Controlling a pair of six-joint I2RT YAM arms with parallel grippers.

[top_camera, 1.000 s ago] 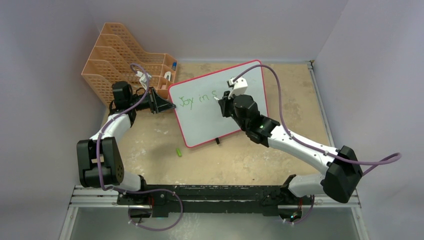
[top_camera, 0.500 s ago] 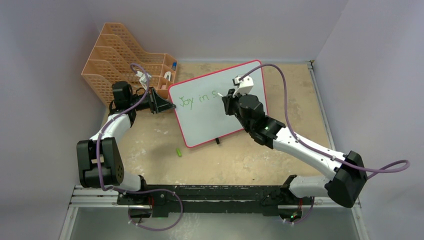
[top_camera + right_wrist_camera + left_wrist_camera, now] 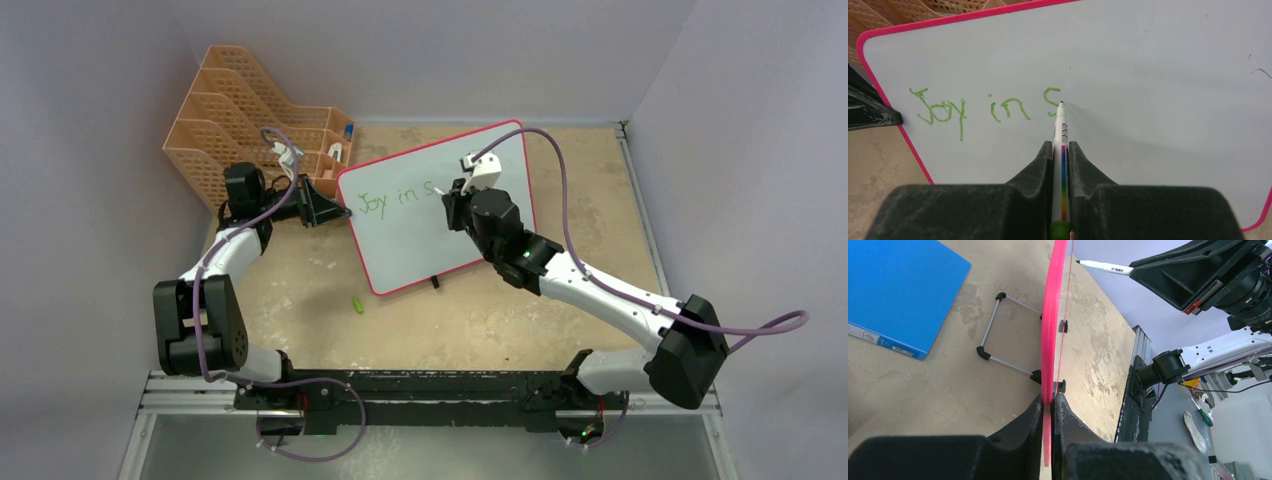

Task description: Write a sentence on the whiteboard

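Pink-framed whiteboard stands tilted on the tabletop, toward the far side. The left tool is clamped on its left edge. The right tool is clenched on a marker, tip at the board face just right of the "s"; contact unclear. The green sentence reads "Joy in s", left of the tip.

I see the whiteboard standing nearly upright on its small black feet, turned at a slant, with its left end nearer to me than its right. It is a large white rectangle with a thin pink-red frame and rounded corners. The sentence is only partly written: thin green handwriting reading "Joy in s", in one line across the board's upper left. The remaining surface is plain white.
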